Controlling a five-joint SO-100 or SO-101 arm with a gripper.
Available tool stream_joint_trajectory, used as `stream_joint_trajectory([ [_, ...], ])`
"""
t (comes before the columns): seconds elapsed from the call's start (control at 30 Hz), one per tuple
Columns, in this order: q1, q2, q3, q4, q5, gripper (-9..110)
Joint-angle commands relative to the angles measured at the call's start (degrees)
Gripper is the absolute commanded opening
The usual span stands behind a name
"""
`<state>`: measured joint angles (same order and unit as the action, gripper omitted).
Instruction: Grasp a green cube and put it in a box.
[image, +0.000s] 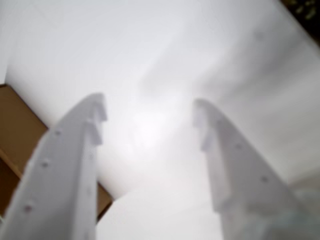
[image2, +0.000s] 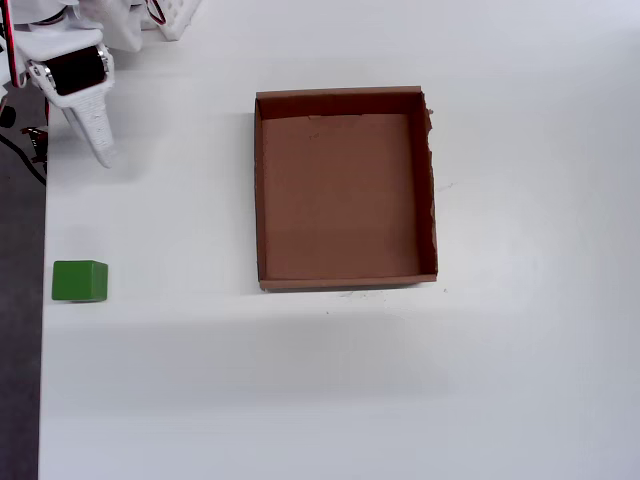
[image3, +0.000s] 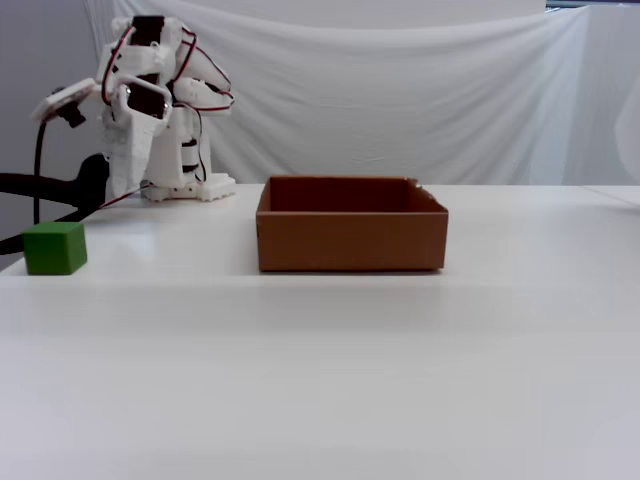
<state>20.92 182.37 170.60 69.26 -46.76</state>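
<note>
White plastic arm (image3: 150, 120), red and black cables, black motor at the gripper (image2: 95, 135), tapered notched fingers (image: 65, 170) with small screws

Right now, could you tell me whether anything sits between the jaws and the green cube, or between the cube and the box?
Nothing visible does. In the overhead view, bare white table lies between the gripper and the green cube, and again between the cube and the box, which looks empty.

Green cube (image3: 54, 248) at table (image3: 320, 380) left edge, box (image3: 350, 238) centre.
</note>
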Motion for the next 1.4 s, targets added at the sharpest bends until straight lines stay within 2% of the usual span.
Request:
stream_joint_trajectory([
  [0.0,0.44,0.18,-0.26,0.88,0.09,22],
  [1.0,-2.72,0.18,-0.26,0.7,0.26,22],
  [1.37,-2.02,-1.41,-1.23,-7.82,-0.26,22],
])
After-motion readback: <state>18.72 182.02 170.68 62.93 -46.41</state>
